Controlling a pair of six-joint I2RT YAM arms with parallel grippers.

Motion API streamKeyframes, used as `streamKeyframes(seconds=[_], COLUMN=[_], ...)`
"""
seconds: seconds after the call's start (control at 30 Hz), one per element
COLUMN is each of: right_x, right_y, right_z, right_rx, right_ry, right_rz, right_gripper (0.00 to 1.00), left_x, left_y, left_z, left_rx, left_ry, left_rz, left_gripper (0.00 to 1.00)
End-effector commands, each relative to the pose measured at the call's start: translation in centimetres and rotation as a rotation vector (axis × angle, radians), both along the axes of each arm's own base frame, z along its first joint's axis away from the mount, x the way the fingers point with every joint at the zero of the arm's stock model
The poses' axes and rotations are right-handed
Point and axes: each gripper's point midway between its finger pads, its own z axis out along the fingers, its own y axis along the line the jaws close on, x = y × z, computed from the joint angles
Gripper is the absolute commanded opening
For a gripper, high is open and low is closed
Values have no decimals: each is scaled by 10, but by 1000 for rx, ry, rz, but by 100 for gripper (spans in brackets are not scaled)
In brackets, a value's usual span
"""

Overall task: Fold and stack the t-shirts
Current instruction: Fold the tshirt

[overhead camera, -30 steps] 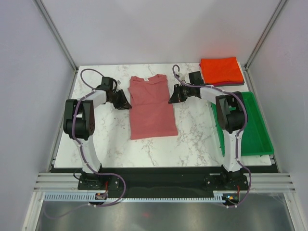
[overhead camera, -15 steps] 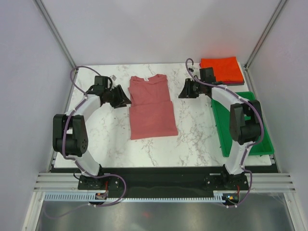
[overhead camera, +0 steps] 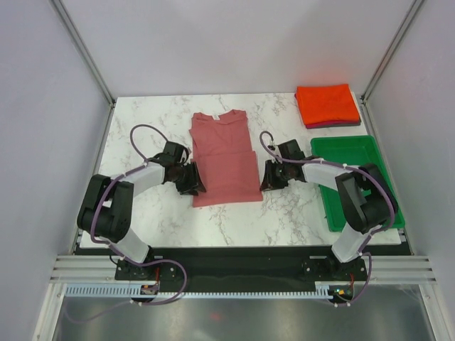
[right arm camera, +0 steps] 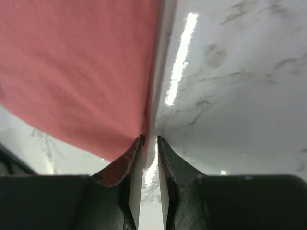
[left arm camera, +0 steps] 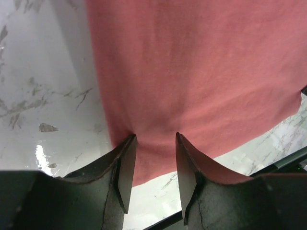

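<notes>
Arms (overhead camera: 149, 172) nearer beside t-shirt (overhead camera: 224, 167), marble table (overhead camera: 142, 121)

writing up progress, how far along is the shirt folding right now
Done: an orange-red shirt lies folded on a maroon shirt at the far right corner. In hand: the rose shirt, sleeves tucked in, has its hem folded up, with the left gripper and right gripper at its sides near the front fold. Remaining: finish folding it and stack it.

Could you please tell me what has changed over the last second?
The left gripper and right gripper drew back from the folded-up hem of the rose t-shirt to its near folded-edge corners; no grip is evident. Shirt, orange t-shirt and green tray stayed put.
</notes>
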Motion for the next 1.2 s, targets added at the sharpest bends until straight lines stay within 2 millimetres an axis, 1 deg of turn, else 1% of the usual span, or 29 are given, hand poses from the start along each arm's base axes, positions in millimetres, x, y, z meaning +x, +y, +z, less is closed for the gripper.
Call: streamKeyframes(seconds=[0.0, 0.03, 0.1, 0.13, 0.17, 0.23, 0.27, 0.3, 0.33, 0.37, 0.4, 0.43, 0.47, 0.5, 0.53, 0.57, 0.6, 0.67, 0.7, 0.73, 0.77, 0.8, 0.83, 0.87, 0.9, 0.93, 0.97, 1.0, 1.17], right_x=[-3, -9, -13, -15, -16, -18, -15, -15, -17, -17, -21, -24, -26, -23, -28, -29, -27, -30, -26, -29, -33, -28, -32, -33, -32, -33, -32, -31, -37], right_y=[-22, -29, -33, -34, -34, -35, -34, -34, -32, -33, -27, -22, -18, -11, -10, -6, -5, -4, -5, -7, -3, 0, 1, 4, 6, 7, 8, 12, 15], right_z=[-5, -7, -3, 0, 11, 22, 35, 40, 50, 52, 55, 61, 63, 69, 68, 69, 70, 64, 63, 58, 56, 61, 54, 53, 52, 45, 43, 41, 29], right_rx=[-97, -121, -128, -128, -113, -110, -101, -97, -65, -57, -36, 17, 48, 87, 103, 128, 140, 157, 161, 158, 181, 216, 224, 233, 244, 236, 235, 244, 223], right_ry=[-65, -73, -88, -91, -117, -120, -149, -149, -138, -137, -130, -125, -120, -151, -151, -136, -147, -115, -121, -109, -92, -124, -119, -119, -113, -101, -98, -91, -74], right_rz=[-83, -92, -104, -112, -115, -135, -156, -178, -245, -282, -306, -359, -388, -406, -427, -466, -489, -537, -571, -594, -628, -652, -659, -668, -682, -681, -684, -685, -698], right_gripper=[27, 27, 27, 27, 27, 28, 29, 32, 36, 41, 43, 45, 51, 54, 57, 59, 60, 61, 61, 60, 60, 60, 61, 61, 61, 61, 61, 61, 60], left_x=[-4, -4, -5, -3, -1, 5, 7, 9, 8, 6, 3, -2, -8, -16, -20, -31, -28, -41, -43, -44, -49, -44, -32, -38, -40, -38, -43, -43, -45], left_y=[19, 22, 20, 17, 14, 8, 7, 6, 6, 5, 6, 3, 4, 9, 11, 19, 17, 21, 22, 23, 24, 22, 18, 17, 15, 14, 15, 17, 22], left_z=[-11, -12, -8, 0, 7, 29, 44, 58, 65, 73, 75, 76, 74, 65, 59, 44, 49, 38, 37, 35, 29, 29, 33, 24, 22, 18, 11, 8, -1], left_rx=[100, 112, 114, 93, 75, 43, 32, 25, 22, 16, 8, -25, -45, -58, -63, -63, -111, -106, -105, -103, -98, -116, -151, -164, -188, -198, -194, -188, -163], left_ry=[-9, -12, -25, -45, -59, -100, -132, -148, -158, -168, -160, -143, -123, -86, -74, -38, -67, -37, -37, -30, -12, -11, -66, -46, -27, -30, -14, -8, -7], left_rz=[78, 85, 80, 70, 62, 44, 39, 30, 14, 9, 7, 3, 19, 62, 80, 113, 133, 144, 146, 148, 148, 198, 201, 215, 234, 244, 251, 270, 307], left_gripper=[47, 47, 47, 47, 47, 48, 50, 50, 53, 55, 55, 56, 57, 57, 56, 57, 57, 58, 58, 58, 58, 63, 64, 64, 65, 65, 65, 65, 63])
